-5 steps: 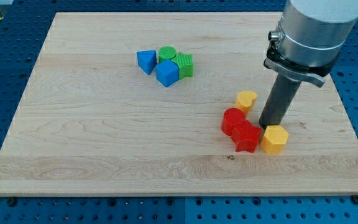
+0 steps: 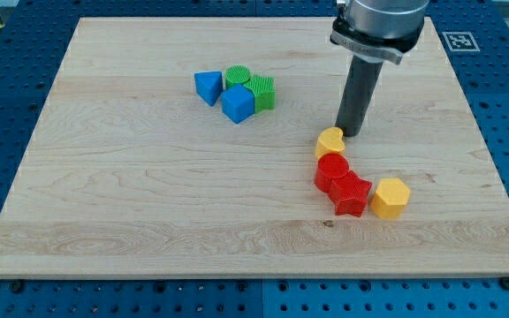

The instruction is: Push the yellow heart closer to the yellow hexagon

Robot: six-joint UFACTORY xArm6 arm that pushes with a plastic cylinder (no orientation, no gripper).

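Observation:
The yellow heart (image 2: 330,142) lies right of the board's middle, touching the top of a red round block (image 2: 331,170). The yellow hexagon (image 2: 390,198) lies lower right of it, beside a red star (image 2: 352,194). My tip (image 2: 352,133) stands just to the upper right of the yellow heart, at or very near its edge. The two red blocks lie between the heart and the hexagon.
A cluster sits at the upper middle: a blue triangle (image 2: 207,87), a blue block (image 2: 238,103), a green cylinder (image 2: 237,77) and a green block (image 2: 262,91). The wooden board (image 2: 148,203) rests on a blue perforated table.
My tip moved up and left, from beside the hexagon to the upper right of the heart. The yellow heart shifted slightly left against the red round block.

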